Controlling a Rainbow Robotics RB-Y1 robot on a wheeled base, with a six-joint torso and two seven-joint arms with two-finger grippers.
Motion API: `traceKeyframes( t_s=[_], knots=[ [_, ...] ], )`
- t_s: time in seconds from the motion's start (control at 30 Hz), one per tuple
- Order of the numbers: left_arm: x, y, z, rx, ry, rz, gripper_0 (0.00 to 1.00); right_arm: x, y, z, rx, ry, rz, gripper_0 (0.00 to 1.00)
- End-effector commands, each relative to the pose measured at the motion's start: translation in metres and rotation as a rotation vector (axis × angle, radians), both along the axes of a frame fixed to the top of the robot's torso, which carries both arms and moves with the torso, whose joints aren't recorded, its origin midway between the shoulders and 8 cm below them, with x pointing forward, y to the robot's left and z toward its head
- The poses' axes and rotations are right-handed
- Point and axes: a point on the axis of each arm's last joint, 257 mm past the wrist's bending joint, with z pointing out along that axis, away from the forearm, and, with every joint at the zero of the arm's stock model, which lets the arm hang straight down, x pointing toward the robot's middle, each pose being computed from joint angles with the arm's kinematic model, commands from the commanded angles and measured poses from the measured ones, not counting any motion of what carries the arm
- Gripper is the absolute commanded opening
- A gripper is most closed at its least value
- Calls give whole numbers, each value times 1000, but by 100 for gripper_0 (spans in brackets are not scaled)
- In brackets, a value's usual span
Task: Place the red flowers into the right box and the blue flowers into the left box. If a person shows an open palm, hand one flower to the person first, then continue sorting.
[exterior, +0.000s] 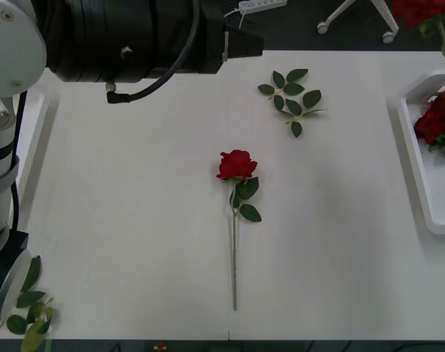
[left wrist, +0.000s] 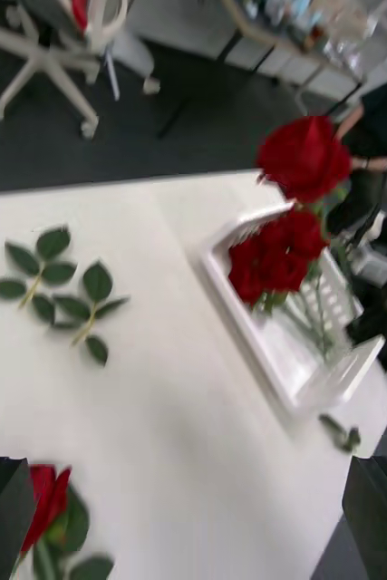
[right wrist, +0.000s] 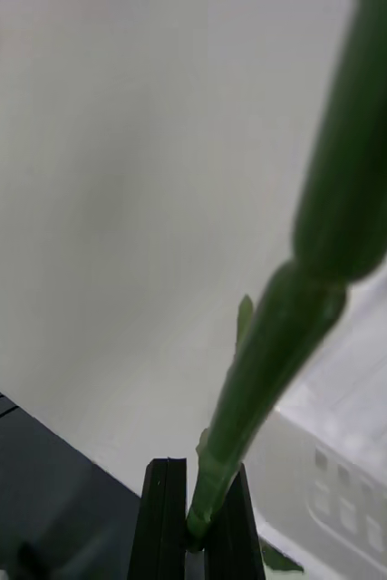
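Right hand (right wrist: pixel 193 521) pinching green stem (right wrist: pixel 275 362); bloom (left wrist: pixel 304 156) red, seemingly above right box (left wrist: pixel 284 381).

A broad white matte table (exterior: pixel 134 220) takes up most of the scene, lit evenly from above with only faint, soft shadows. Beyond its far edge lies a dark grey floor (left wrist: pixel 184 127). On that floor stands a white swivel-chair base with castor wheels (left wrist: pixel 39 63), and in the front view more white castor legs (exterior: pixel 354 18) stand far right. A white power strip (exterior: pixel 262 4) lies on the floor at the far edge. Farther off, blurred, is a light-coloured desk with cluttered items on top (left wrist: pixel 311 36).
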Motion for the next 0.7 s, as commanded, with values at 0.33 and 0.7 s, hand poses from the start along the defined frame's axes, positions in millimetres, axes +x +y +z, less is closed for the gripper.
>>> traceKeyframes(
  t_s=[0.33, 0.7],
  knots=[
    [-74, 48, -155, 261, 363, 23, 100, -19, -178, 5, -337, 16, -388, 0],
    [-66, 26, -244, 379, 356, 151, 100, -26, -223, -79, -417, 53, -521, 0]
  ],
)
